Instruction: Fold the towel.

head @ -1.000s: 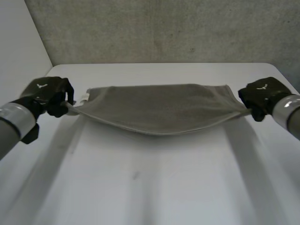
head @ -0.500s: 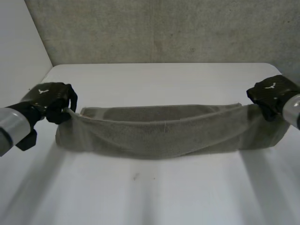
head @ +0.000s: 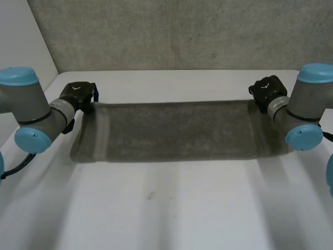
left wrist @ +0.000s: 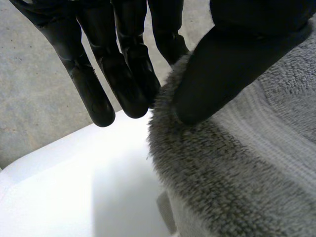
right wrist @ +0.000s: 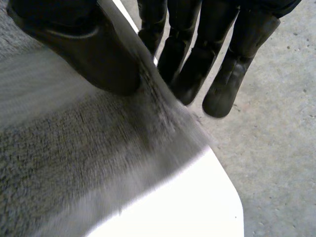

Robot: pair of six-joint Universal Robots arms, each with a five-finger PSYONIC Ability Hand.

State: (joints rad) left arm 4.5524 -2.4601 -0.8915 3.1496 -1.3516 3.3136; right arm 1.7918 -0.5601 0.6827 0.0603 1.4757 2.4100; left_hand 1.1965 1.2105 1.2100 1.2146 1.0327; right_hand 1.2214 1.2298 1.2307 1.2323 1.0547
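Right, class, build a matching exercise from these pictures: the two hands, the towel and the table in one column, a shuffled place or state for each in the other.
1 left hand
2 right hand
3 towel
4 table

a white, bare on its near side
b pinches the cloth's far right corner
c grey, far edge held up
d pinches the cloth's far left corner

Pairs: 1-d, 2-b, 3-c, 4-a

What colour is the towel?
The towel is grey, with paler stripes near its ends; best in the head view.
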